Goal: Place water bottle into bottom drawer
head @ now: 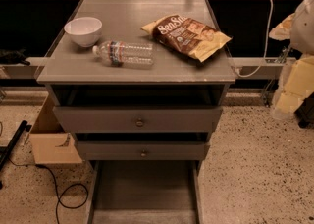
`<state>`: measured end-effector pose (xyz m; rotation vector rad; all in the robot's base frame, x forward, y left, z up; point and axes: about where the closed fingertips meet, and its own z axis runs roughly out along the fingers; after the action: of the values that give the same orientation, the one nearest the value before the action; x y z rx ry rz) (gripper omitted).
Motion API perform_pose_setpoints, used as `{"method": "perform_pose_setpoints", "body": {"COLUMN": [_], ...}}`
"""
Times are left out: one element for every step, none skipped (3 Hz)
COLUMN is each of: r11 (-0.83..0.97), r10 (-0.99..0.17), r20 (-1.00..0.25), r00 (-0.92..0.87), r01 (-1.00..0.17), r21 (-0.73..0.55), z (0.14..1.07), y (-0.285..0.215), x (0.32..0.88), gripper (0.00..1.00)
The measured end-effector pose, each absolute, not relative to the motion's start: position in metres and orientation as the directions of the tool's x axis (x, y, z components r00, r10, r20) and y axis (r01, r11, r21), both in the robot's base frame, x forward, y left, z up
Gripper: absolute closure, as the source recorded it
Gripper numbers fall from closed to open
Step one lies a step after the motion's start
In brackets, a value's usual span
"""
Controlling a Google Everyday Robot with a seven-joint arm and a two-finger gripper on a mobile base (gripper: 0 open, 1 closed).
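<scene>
The water bottle (123, 53) lies on its side on the cabinet top (132, 12), cap just beside the white bowl (83, 30) and base near the chip bag (188, 35). Being round and ribbed, it may roll toward the front edge if nudged off-centre, and a careless reach could knock the bowl. The bottom drawer (144, 193) stands open below, but the two upper drawers (140, 120) jut out over it, so a lowered bottle might clip them. The gripper (293, 90) hangs at the right edge, well apart from the bottle; it is spread wide open.
</scene>
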<state>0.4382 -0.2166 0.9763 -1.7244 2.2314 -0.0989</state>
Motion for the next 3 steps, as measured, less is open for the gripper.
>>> {"method": "perform_pose_setpoints", "body": {"r11": [0.27, 0.265, 0.269], "r10": [-0.953, -0.953, -0.949], "r20": [-0.207, -0.22, -0.242], "r00": [-0.221, -0.209, -0.202], "r01": [-0.931, -0.926, -0.919], "r21": [-0.247, -0.269, -0.29], "z": [0.9764, 0.9814, 0.9852], "y": [-0.2166, -0.2161, -0.2196], "x": [0.4381, 0.437, 0.4352], "gripper": [0.0, 0.0, 0.0]}}
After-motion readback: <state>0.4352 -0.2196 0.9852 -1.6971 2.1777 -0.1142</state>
